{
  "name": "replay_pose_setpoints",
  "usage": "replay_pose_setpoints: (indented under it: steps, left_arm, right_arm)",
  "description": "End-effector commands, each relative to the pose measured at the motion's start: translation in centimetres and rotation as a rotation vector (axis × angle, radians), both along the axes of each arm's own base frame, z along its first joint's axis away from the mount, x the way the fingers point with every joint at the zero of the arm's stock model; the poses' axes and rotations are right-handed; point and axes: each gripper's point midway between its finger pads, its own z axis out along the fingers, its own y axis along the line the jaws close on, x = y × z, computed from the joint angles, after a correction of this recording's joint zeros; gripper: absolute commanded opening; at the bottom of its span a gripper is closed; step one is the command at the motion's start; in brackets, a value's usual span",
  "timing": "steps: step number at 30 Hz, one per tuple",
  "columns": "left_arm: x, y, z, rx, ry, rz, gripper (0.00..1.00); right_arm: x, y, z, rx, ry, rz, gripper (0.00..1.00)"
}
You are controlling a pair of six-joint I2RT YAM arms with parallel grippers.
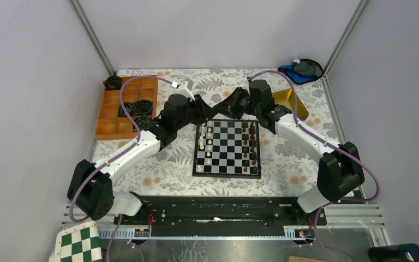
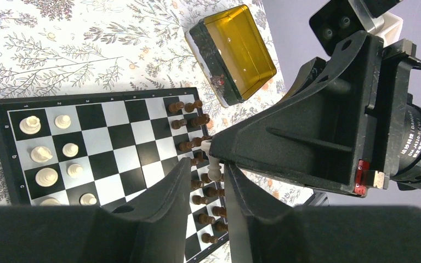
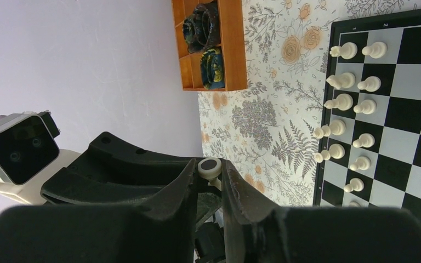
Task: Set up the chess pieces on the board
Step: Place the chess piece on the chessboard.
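Your right gripper pinches a white chess piece; your left gripper flanks it; I can't tell whether it grips.

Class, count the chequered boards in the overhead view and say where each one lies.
2. The black-framed chessboard lies in the middle of the view. The green-and-white checkered board sits at the bottom-left corner, partly cut off by the picture's edge. None looks hidden.
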Motion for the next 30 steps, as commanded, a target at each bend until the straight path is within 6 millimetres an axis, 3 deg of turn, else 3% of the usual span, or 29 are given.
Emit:
replay_pose_setpoints:
  steps: [1,30]
  left_arm:
    - [1.2,0.9,1.7,-0.011,-0.073,0.062,0.34]
    - [1.9,0.5,1.1,0.044,-0.067,0.043,0.05]
  right_arm:
    - [-2.0,0.6,2.2,0.055,-0.021,0.070,0.00]
    - [-2.2,0.5,0.1,0.033,0.029,0.066,0.00]
